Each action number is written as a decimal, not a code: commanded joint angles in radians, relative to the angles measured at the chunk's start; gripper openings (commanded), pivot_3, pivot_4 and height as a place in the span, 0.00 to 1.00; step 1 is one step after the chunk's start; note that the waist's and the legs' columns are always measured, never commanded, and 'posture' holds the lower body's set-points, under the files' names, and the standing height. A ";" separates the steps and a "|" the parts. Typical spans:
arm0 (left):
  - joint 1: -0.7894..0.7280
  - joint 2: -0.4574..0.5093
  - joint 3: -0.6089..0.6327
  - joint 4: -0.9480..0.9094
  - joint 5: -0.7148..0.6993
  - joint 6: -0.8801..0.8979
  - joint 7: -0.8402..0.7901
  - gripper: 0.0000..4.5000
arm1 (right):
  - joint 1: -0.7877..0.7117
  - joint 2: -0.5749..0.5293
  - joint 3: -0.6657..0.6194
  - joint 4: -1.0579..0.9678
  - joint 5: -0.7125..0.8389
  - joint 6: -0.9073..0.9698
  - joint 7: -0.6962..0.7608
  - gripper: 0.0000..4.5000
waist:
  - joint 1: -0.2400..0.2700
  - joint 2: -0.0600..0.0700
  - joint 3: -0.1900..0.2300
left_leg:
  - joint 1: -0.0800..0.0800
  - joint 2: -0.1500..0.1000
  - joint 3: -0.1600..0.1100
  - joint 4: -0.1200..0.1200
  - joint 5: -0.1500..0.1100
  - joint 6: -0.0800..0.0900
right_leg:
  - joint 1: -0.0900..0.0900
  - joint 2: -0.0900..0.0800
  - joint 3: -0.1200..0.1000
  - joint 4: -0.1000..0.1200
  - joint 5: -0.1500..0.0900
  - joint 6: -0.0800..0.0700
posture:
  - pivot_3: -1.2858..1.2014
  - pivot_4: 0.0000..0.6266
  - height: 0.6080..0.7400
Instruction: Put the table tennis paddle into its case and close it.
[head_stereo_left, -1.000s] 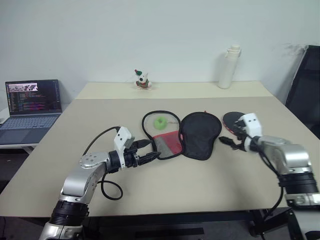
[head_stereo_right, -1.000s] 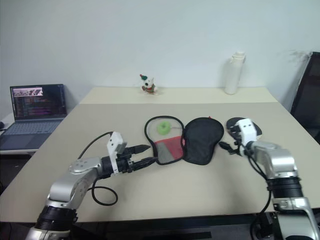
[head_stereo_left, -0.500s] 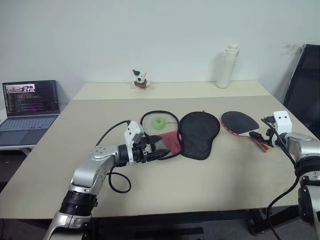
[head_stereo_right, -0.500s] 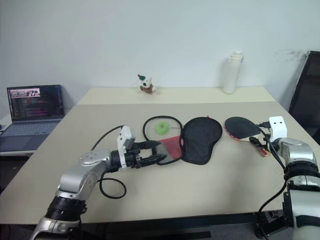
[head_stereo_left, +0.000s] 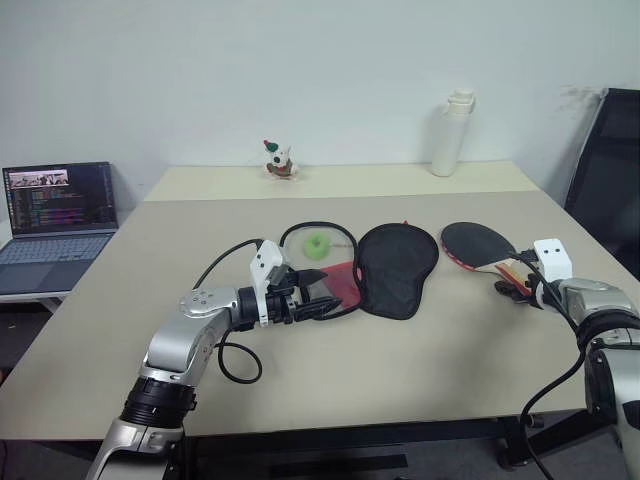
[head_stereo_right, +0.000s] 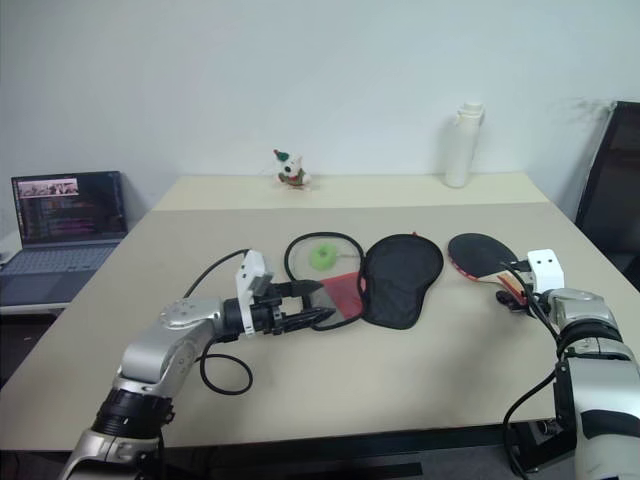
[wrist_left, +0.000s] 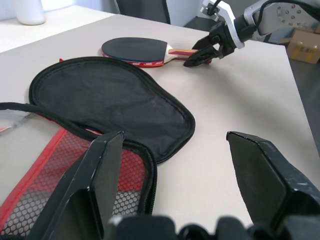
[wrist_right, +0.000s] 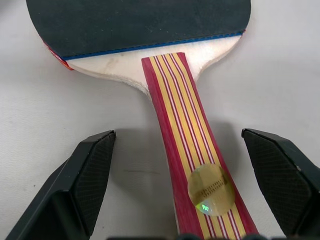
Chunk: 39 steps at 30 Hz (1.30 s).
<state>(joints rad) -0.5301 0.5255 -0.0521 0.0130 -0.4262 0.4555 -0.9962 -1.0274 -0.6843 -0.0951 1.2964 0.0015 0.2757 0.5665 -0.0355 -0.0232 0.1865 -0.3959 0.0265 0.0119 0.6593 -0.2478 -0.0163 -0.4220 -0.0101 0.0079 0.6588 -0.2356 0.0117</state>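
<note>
The flat table tennis paddle (wrist_right: 165, 100) with a round black rubber face, a red edge and a striped wooden handle lies on the beige table (head_stereo_left: 420, 370), at the robot's right side, just beside the open case. The right gripper (wrist_right: 185, 165) has its two black fingers wide apart, one on each side of the handle, and nothing is held yet. The paddle is judged to be light and stiff, so it should not bend in a grip. Its rubber face looks grippy but easy to mark, so the best place to take it is the wooden handle, near the middle, where the sides are straight and narrow.

The soft fabric case (head_stereo_left: 398, 268), black in the round part and with a red mesh panel inside, lies unzipped and spread flat in the middle of the table. It is judged to be limp and light, so it may slide or fold when the paddle is pushed in. The left gripper (head_stereo_left: 322, 305) is at the red mesh edge with its fingers partly open, and whether it touches the fabric cannot be told.

By count there are one paddle, one case, one small green ball (head_stereo_left: 319, 243) inside the open rim, one white bottle (head_stereo_left: 446, 134), one small figurine (head_stereo_left: 278, 160), one open laptop (head_stereo_left: 55, 215) and two grippers.
</note>
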 joint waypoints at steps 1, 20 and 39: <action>-0.009 0.011 0.016 -0.022 -0.001 -0.014 -0.003 0.80 | -0.023 0.020 -0.001 -0.005 -0.010 -0.015 0.000 0.99 | -0.001 0.000 0.000 | 0.000 0.000 0.000 0.000 0.000 0.000 | 0.000 0.000 0.000 0.000 0.000 0.000 | 0.52 0.24 1.00; 0.005 0.011 0.012 -0.036 0.001 -0.014 -0.003 0.80 | 0.126 -0.008 -0.025 -0.251 0.018 0.282 0.020 0.27 | 0.005 0.000 0.000 | 0.002 0.001 0.002 0.000 0.000 0.000 | 0.000 0.001 0.002 0.001 0.000 0.000 | 0.52 0.24 1.00; -0.021 0.069 -0.053 -0.118 -0.076 0.015 -0.242 0.80 | 0.814 0.018 -0.247 -1.704 0.252 1.172 -0.086 0.27 | 0.029 0.000 0.000 | -0.001 0.001 -0.004 0.001 -0.001 0.001 | 0.000 0.002 -0.003 -0.001 -0.001 0.000 | 0.52 0.24 1.00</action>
<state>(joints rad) -0.5326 0.5833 -0.1004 -0.0706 -0.4944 0.4897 -1.2113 -0.2201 -0.6684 -0.3272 -0.3727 0.2376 1.4326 0.4874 -0.0065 -0.0229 0.1861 -0.3975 0.0271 0.0082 0.6604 -0.2490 -0.0153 -0.4222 -0.0082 0.0049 0.6578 -0.2361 0.0120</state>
